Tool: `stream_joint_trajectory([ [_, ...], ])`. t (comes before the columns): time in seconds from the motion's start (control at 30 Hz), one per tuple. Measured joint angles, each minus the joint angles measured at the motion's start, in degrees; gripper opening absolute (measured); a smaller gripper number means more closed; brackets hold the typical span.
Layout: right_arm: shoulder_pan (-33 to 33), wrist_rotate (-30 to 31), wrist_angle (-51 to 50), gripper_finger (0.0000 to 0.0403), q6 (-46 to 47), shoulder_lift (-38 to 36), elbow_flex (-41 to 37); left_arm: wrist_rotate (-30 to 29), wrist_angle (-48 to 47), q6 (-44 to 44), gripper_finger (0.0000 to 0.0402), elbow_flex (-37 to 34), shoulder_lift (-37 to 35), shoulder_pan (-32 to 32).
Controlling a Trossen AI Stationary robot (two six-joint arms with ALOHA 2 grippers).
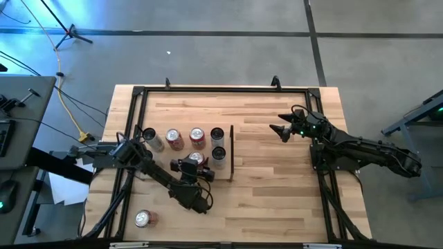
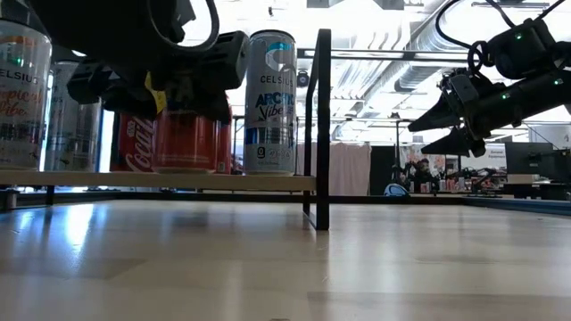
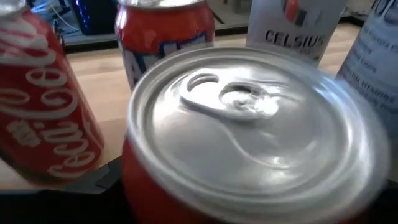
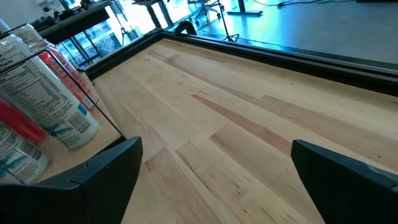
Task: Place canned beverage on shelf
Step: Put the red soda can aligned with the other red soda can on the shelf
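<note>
the left claw (image 1: 196, 168) sits low over the shelf (image 1: 160, 169), the flat pale-wood rectangular panel, and its dark fingers are spread around a red aluminium can with a silver pull-tab lid (image 1: 196, 158). from the table-level camera the can (image 2: 184, 140) is standing upright on the panel with the claw wrapped round its upper part, and the wrist camera is basically filled with that silver lid (image 3: 249, 127). can't honestly tell if the fingers are pressing the can walls or just sitting close around it.

going left to right on the panel: a pale silver can (image 1: 150, 137) near the left end, then a red coca-cola can (image 1: 172, 138), another red can (image 1: 197, 136), and two tall slim dark-topped celsius cans (image 1: 217, 134) (image 1: 219, 153) right next to the thin dark upright strip (image 1: 231, 152) on the panel's right short edge. so the held can is boxed in, red cans behind it and the slim cans just beside it.

one more red can standing upright is on the bare wooden tabletop (image 1: 277, 194) near the front left corner, well apart from the rest.

over on the right, the right claw (image 1: 283, 129) hangs above bare table, fingers spread wide, holding nothing.
</note>
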Motion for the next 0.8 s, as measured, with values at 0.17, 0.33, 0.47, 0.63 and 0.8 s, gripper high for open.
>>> stream_joint_trajectory([
  [0.17,0.00,0.00,0.00,0.0399,-0.02,0.00,0.00,-0.40,-0.06,0.07,0.0331,0.00,0.00,0.27],
  [0.33,-0.01,0.00,0.00,0.0399,0.00,0.00,0.00,-1.31,-0.02,0.66,0.0337,0.00,0.00,-0.89],
  [0.47,-0.02,0.00,0.00,0.0399,0.00,0.02,0.00,-2.29,0.03,0.77,0.0337,0.00,-0.40,-2.06],
  [0.63,-0.02,0.00,0.00,0.0399,0.00,0.00,0.00,-4.88,0.22,3.15,0.0337,0.00,-1.32,-4.35],
  [0.8,-0.02,-0.01,0.00,0.0399,0.00,0.01,0.00,-3.50,0.56,4.05,0.0337,0.02,-1.65,-6.81],
])
